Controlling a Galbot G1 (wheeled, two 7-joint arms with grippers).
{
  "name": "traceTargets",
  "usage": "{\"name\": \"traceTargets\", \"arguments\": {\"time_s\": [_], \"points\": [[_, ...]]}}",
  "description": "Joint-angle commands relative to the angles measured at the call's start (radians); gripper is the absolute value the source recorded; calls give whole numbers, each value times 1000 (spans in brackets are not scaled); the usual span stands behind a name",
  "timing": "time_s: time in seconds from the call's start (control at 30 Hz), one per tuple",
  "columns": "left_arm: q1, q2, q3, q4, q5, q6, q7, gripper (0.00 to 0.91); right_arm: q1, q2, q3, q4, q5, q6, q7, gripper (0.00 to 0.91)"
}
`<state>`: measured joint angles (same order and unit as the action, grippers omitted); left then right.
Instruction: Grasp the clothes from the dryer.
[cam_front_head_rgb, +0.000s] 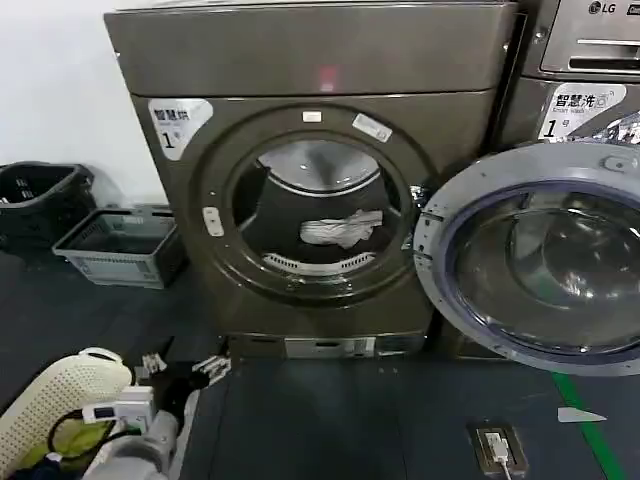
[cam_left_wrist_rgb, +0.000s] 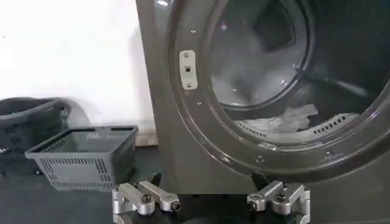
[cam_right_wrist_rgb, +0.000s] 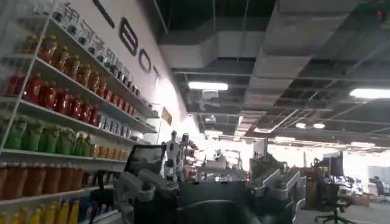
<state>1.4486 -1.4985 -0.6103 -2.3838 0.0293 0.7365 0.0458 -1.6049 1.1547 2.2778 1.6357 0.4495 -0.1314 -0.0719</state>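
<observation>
The dryer (cam_front_head_rgb: 310, 70) stands in front of me with its chrome-rimmed door (cam_front_head_rgb: 435, 250) swung open to the right. The clothes (cam_front_head_rgb: 341, 230), a small white bundle, lie on the drum floor just inside the round opening. My left gripper (cam_front_head_rgb: 185, 366) hovers low over the floor, in front of the dryer's lower left corner. It is open and empty. In the left wrist view its fingers (cam_left_wrist_rgb: 146, 198) spread wide below the porthole rim, with the clothes (cam_left_wrist_rgb: 286, 119) farther in. My right gripper (cam_right_wrist_rgb: 210, 190) is open and empty, pointing up at a room away from the dryer.
A grey basket (cam_front_head_rgb: 120, 245) and a black basket (cam_front_head_rgb: 35, 200) sit on the floor left of the dryer. A silver LG machine (cam_front_head_rgb: 590, 60) stands to the right behind the open door. A white perforated container (cam_front_head_rgb: 55, 405) is beside my left arm. A floor socket (cam_front_head_rgb: 497, 445) lies front right.
</observation>
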Motion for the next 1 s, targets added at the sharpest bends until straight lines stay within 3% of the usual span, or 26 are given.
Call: {"name": "traceTargets", "arguments": {"time_s": [0.03, 1.0], "points": [[0, -3, 1, 6, -1, 49, 0, 907, 1, 0, -3, -1, -1, 6, 9, 907], [-4, -5, 4, 14, 1, 49, 3, 907, 10, 9, -5, -15, -4, 6, 15, 907]]}}
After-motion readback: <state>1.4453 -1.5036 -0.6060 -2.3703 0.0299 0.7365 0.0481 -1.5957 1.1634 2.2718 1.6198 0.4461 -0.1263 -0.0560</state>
